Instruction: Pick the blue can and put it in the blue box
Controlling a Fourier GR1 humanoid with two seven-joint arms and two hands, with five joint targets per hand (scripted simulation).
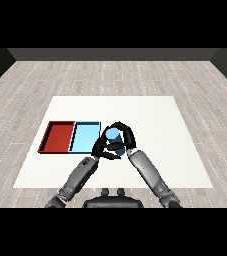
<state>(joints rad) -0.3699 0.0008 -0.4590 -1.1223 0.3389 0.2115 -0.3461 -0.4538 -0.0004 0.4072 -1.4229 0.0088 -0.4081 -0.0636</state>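
i had the right hand point(121, 141) curled round the blue can point(113, 135), just right of the blue tray point(83, 145); left hand point(101, 148) curled alongside. best carried left upright, released low.

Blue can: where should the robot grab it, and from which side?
Round its side, about midway up. The can stands upright just right of the blue tray, so curled fingers fit its round wall. The right hand already curls round it from the right.
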